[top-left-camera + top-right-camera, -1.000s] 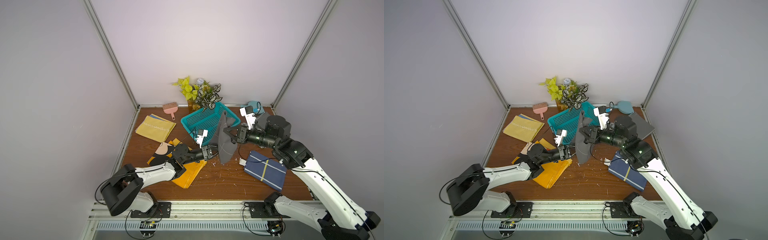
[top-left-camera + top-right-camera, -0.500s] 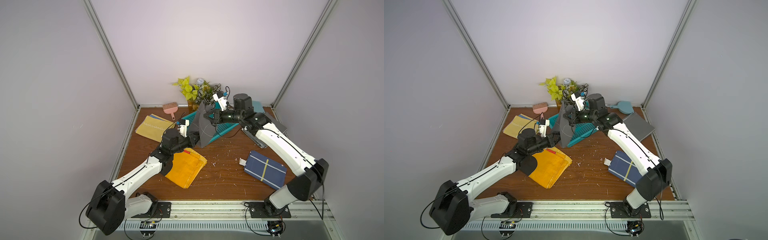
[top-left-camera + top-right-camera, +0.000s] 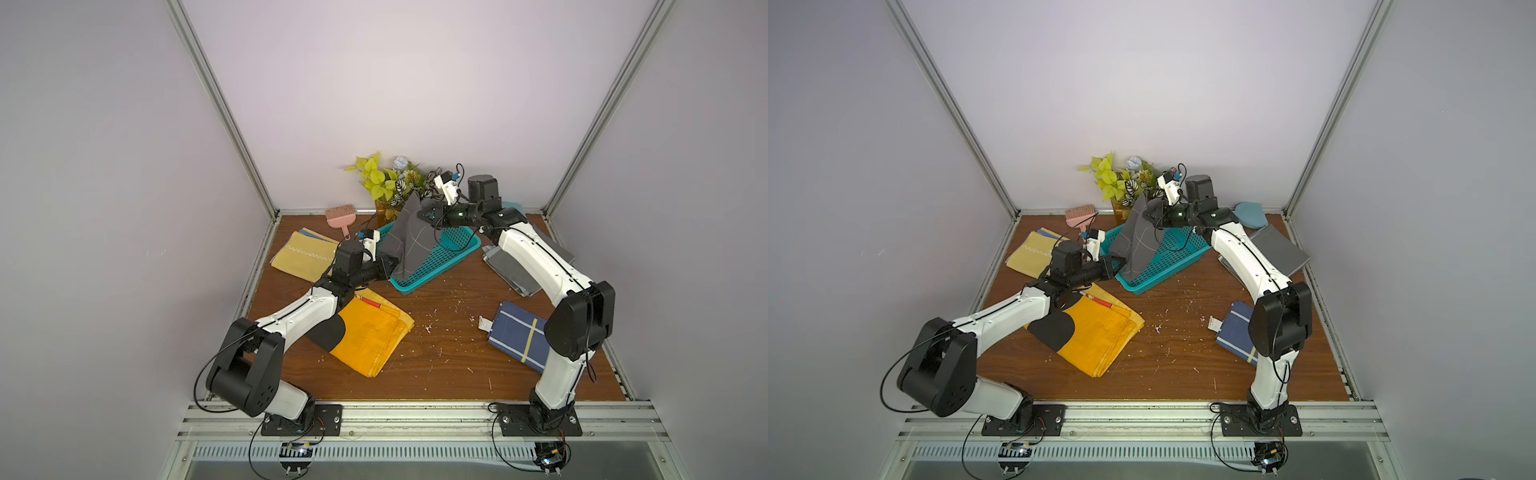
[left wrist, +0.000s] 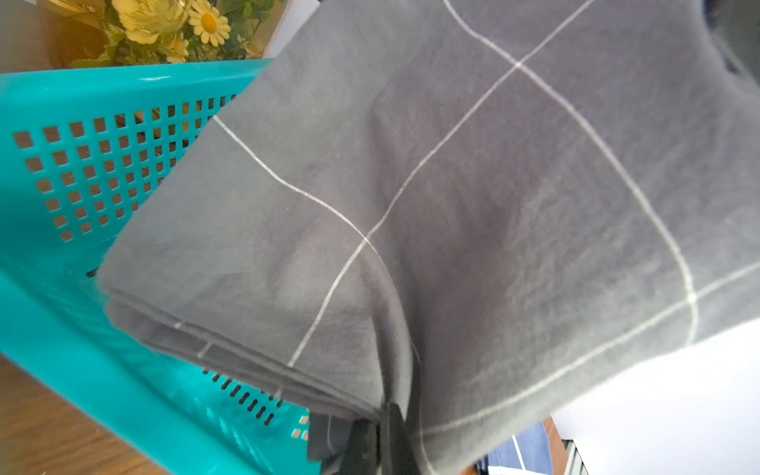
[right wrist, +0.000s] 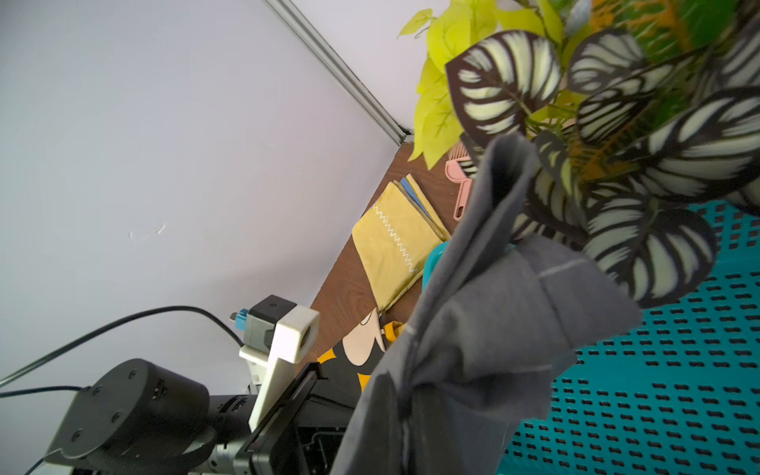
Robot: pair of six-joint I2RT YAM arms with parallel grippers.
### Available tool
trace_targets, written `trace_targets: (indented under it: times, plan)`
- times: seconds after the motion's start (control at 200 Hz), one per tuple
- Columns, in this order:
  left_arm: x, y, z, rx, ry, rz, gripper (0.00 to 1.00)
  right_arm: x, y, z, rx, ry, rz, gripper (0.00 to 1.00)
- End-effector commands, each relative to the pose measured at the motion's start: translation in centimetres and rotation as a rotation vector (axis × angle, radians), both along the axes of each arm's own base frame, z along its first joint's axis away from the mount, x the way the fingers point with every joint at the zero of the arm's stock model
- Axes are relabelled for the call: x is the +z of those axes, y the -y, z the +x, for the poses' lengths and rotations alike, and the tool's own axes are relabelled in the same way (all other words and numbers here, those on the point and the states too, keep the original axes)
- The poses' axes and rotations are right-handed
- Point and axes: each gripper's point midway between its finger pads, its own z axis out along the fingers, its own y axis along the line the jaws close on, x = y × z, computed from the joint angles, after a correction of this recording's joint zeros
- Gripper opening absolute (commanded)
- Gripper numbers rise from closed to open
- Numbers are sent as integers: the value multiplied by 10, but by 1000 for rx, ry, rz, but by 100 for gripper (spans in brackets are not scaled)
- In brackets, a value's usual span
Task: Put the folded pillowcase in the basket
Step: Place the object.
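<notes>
The folded pillowcase (image 3: 409, 243) (image 3: 1138, 245) is grey with thin white grid lines. It hangs stretched between my two grippers, over the left end of the teal basket (image 3: 451, 255) (image 3: 1169, 266). My left gripper (image 3: 390, 266) (image 3: 1119, 264) is shut on its lower near corner. My right gripper (image 3: 422, 216) (image 3: 1148, 214) is shut on its upper far corner, close to the plant. In the left wrist view the pillowcase (image 4: 452, 205) fills the frame above the basket (image 4: 82, 172), pinched in the gripper (image 4: 386, 436). The right wrist view shows the bunched pillowcase (image 5: 473, 329) in the gripper (image 5: 405, 427) over the basket floor (image 5: 658, 390).
A potted plant (image 3: 388, 185) stands right behind the basket. A pink brush (image 3: 340, 216) and a yellow folded cloth (image 3: 303, 253) lie at the back left. An orange cloth (image 3: 370, 336) lies under the left arm, with grey cloths (image 3: 513, 272) and a navy cloth (image 3: 515, 340) at the right.
Both grippers carried the hanging pillowcase from the middle of the table back and left, to over the basket. In the last half second they shifted only slightly farther back.
</notes>
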Motion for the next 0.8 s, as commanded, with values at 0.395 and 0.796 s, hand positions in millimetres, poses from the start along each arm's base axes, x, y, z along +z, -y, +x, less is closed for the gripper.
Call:
trace_targets:
  times: [0.395, 0.796]
  plan:
    - [-16, -12, 2, 55, 4, 30, 79, -108, 67, 76, -123, -14, -142, 0]
    - [-26, -35, -8, 133, -29, 116, 100, -84, 133, 103, -437, 101, -399, 99]
